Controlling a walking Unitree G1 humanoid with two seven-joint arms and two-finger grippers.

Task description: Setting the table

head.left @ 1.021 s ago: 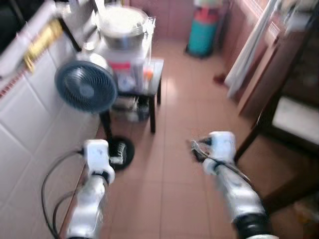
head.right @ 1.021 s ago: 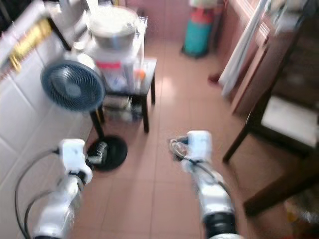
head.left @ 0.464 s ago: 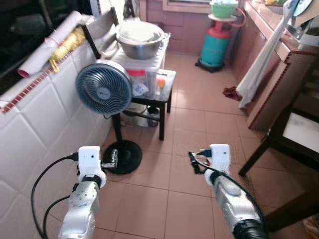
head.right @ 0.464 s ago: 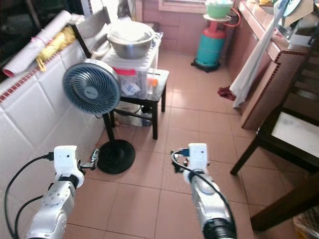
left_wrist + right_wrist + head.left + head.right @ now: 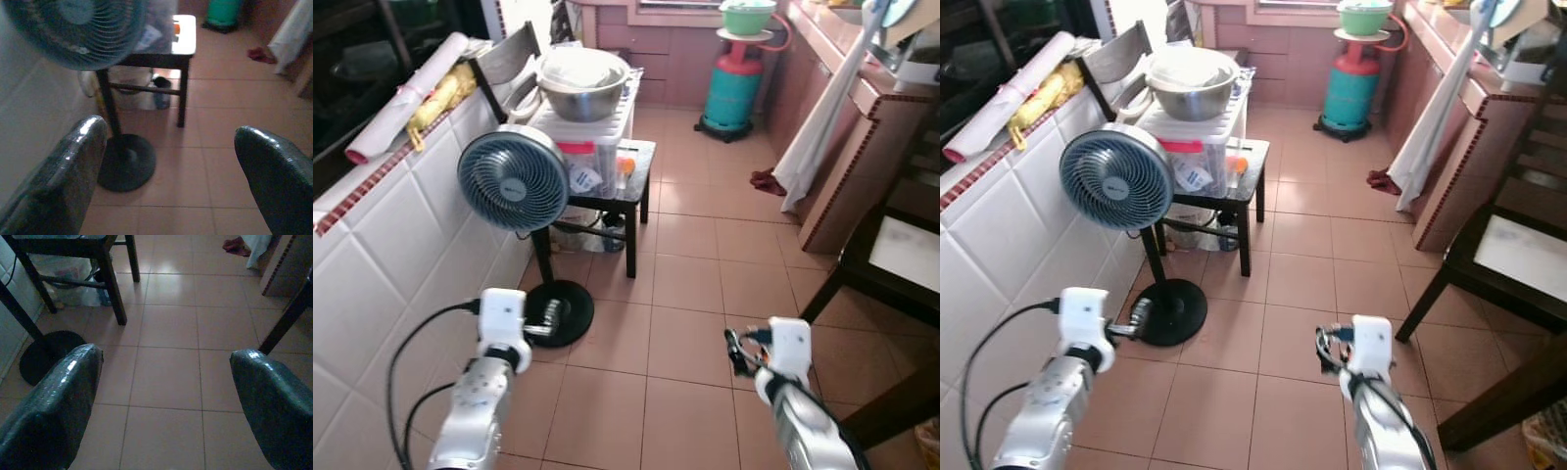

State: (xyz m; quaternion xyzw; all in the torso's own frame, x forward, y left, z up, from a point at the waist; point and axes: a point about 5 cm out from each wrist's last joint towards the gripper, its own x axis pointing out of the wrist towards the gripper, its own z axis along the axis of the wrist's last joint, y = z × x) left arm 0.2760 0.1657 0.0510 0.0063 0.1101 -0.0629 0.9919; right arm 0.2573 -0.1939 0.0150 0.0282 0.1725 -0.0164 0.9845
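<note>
Both empty claws, left claw (image 5: 166, 176) and right claw (image 5: 164, 406), hang released, so the robot could easily clip that fan (image 5: 514, 179) walking past

Two silver, ribbed metal forearms, each capped by a boxy white wrist block; a black collar sits just behind the block on the left arm; a thick black cable loops out from the left wrist block and curls back along the arm; thinner dark wires bunch beside the right block; the left hand (image 5: 166, 171) and right hand (image 5: 164, 401) each carry two broad, glossy black fingers (image 5: 54, 406) with a faintly textured skin.
</note>
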